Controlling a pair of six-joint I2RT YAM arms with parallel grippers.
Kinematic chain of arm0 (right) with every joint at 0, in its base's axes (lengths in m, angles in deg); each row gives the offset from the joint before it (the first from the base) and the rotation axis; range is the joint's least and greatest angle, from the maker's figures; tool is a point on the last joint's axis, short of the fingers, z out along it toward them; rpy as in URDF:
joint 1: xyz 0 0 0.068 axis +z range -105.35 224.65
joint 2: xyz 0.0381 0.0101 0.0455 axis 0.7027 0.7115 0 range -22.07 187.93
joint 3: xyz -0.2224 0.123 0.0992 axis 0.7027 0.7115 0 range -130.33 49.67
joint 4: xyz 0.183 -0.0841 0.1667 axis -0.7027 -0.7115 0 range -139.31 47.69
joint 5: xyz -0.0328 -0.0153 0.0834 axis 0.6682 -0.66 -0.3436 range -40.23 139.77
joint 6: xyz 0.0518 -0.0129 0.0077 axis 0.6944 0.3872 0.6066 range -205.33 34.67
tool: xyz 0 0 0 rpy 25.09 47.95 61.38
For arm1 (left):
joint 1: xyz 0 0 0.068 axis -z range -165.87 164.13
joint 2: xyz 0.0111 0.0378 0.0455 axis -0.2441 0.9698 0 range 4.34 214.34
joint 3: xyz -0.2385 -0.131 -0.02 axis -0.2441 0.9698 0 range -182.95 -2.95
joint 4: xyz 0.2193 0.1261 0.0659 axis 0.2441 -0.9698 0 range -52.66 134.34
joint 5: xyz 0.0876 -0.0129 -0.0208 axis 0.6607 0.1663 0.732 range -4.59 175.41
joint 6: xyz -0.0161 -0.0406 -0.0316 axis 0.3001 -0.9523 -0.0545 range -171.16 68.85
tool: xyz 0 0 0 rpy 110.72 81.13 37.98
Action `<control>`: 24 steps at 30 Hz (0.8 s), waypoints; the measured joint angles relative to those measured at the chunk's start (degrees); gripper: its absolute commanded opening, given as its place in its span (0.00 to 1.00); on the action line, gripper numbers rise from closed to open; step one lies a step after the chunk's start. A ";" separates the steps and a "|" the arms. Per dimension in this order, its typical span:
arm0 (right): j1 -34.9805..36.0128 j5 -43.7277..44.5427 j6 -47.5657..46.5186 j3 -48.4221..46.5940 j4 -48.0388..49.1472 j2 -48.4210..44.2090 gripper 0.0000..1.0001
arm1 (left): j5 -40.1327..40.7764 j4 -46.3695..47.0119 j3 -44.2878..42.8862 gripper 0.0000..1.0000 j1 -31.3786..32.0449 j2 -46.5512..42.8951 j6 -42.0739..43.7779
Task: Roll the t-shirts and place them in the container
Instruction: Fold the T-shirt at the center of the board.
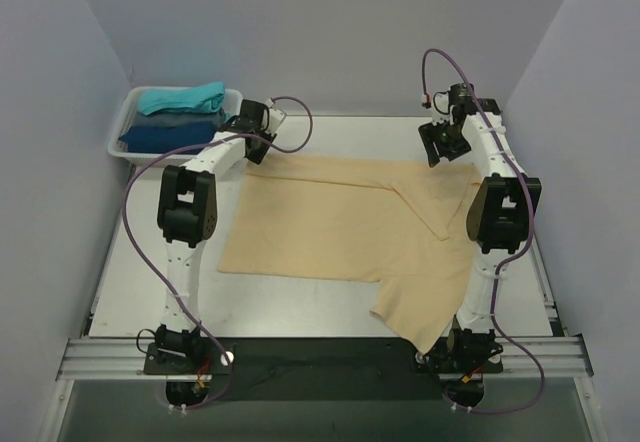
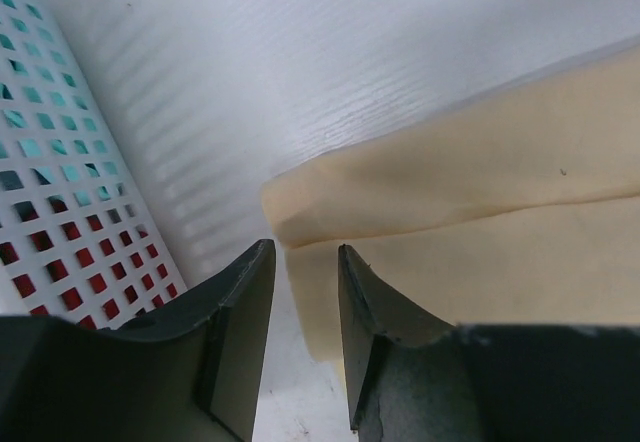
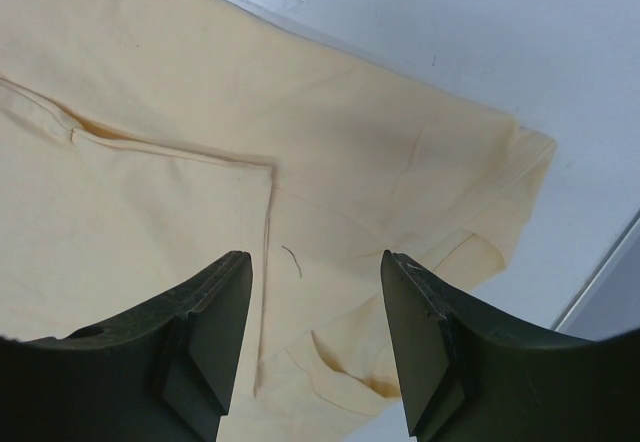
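A large pale beige t-shirt (image 1: 340, 222) lies spread flat on the table, its far edge folded over and one sleeve reaching toward the near right. My left gripper (image 1: 256, 148) sits low at the shirt's far left corner. In the left wrist view its jaws (image 2: 306, 249) stand a little apart, open, with the folded corner (image 2: 300, 202) just beyond the tips and nothing held. My right gripper (image 1: 441, 154) hovers over the far right corner. It is open (image 3: 316, 257) above the folded cloth (image 3: 200, 112). Folded teal (image 1: 180, 97) and dark blue (image 1: 170, 134) t-shirts lie in the basket.
A white perforated plastic basket (image 1: 118, 137) stands at the far left corner, close beside the left gripper; its wall (image 2: 60, 192) shows teal and red cloth through the holes. Grey walls enclose the table on the left, right and back. A metal rail (image 1: 320, 354) runs along the near edge.
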 measured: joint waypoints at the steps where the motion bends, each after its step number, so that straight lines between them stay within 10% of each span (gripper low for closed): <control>1: 0.00 0.00 0.00 -0.02 -0.07 0.02 0.55 | 0.17 -0.37 -0.11 0.42 0.00 0.39 -0.02; 10: 0.00 -0.02 0.17 -1.20 -0.39 0.02 0.55 | 1.49 -3.96 -2.54 0.31 0.04 3.26 -0.09; 16: 0.00 0.00 0.22 -1.33 -0.50 0.02 0.54 | 1.77 -4.24 -2.64 0.00 0.04 3.28 -0.31; 24: 0.00 0.00 0.20 -1.51 -0.55 0.02 0.54 | 3.02 -2.54 0.74 0.00 0.04 1.31 -0.35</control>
